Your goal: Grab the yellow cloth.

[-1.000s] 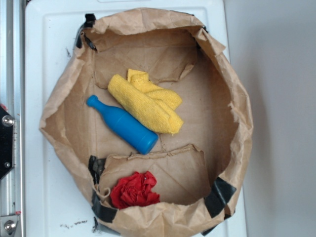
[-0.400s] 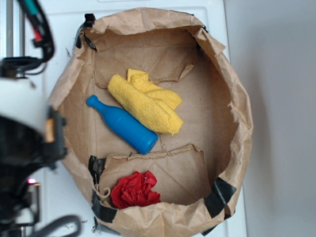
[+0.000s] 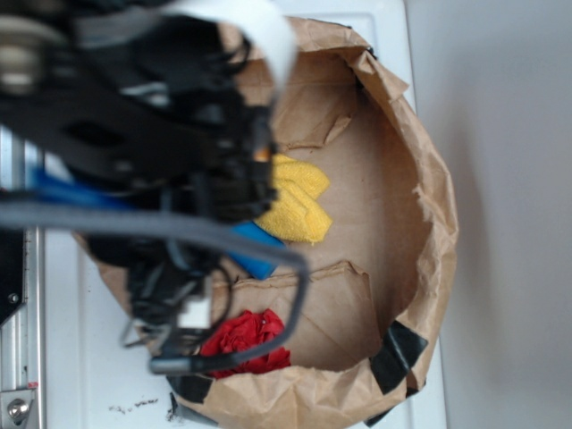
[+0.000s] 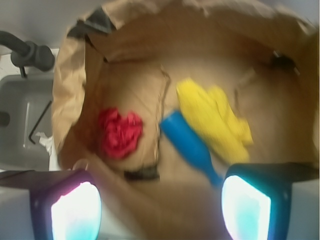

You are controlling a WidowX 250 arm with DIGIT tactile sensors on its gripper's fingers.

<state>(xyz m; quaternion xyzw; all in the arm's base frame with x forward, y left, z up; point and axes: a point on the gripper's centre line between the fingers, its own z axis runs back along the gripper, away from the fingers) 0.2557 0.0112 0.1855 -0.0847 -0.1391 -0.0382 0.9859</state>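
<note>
your jaws (image 4: 161, 207) are spread wide and hold nothing, hovering above the brown paper bag (image 3: 429, 188) on the white tabletop (image 3: 80, 357). the yellow cloth (image 4: 212, 120) lies on the bag's floor below, apart from the jaws, nearer their right finger. the blue bottle (image 4: 187, 145) lies touching it. the red cloth (image 4: 119, 132) sits on a folded flap, well apart.

White worktop (image 3: 393, 22) carried a brown paper bag (image 3: 429, 206), sides rolled down and patched with black tape (image 3: 398, 353). Bag took up most of the surface, right rim reaching the worktop's right edge. Black scuff marks (image 3: 134, 407) on the worktop near the bottom-left. Left part hidden behind the arm.
</note>
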